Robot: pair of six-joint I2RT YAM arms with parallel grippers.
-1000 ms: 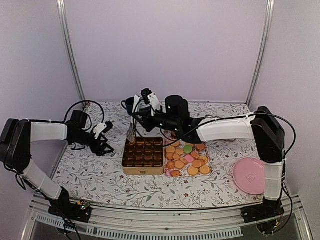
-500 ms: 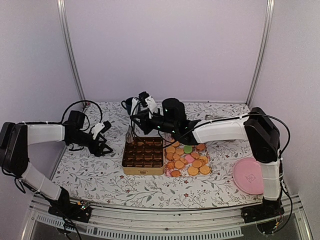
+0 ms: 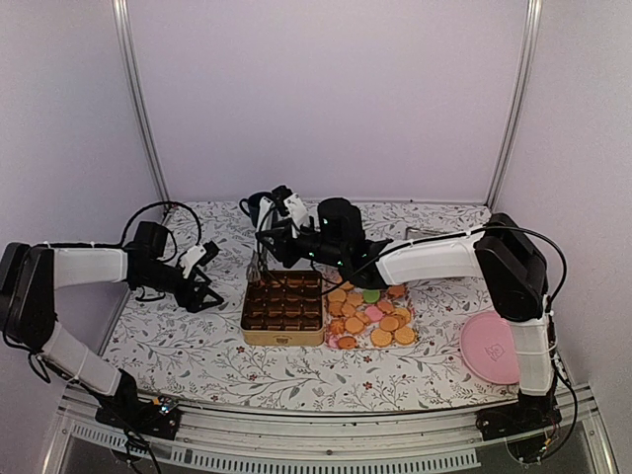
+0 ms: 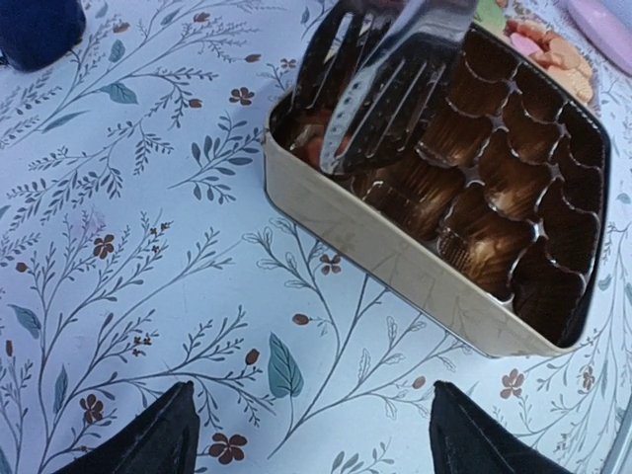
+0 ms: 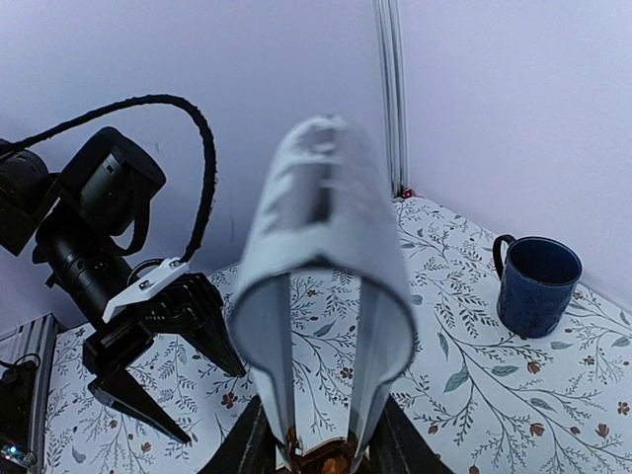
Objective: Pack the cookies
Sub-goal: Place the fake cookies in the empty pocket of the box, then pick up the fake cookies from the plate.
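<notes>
Tongs (image 4: 395, 89) gripped in R pincer (image 5: 316, 446) over tin (image 4: 395, 259) corner; L pincer (image 4: 311, 390) open nr tin.

One tin (image 3: 281, 338), one blue mug (image 5: 534, 286), one pink plate (image 3: 491, 348), one pair of tongs (image 4: 385, 89), over a dozen cookies (image 3: 371, 316)

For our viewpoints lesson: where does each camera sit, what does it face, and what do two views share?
Top external: high behind the robot, looking down on the table; left arm and right arm show.
Left wrist: looks down at the tin; own fingers at bottom.
Right wrist: looks along its tongs toward the left hand; own fingers barely show.
Both wrist views share tongs and blue mug.
</notes>
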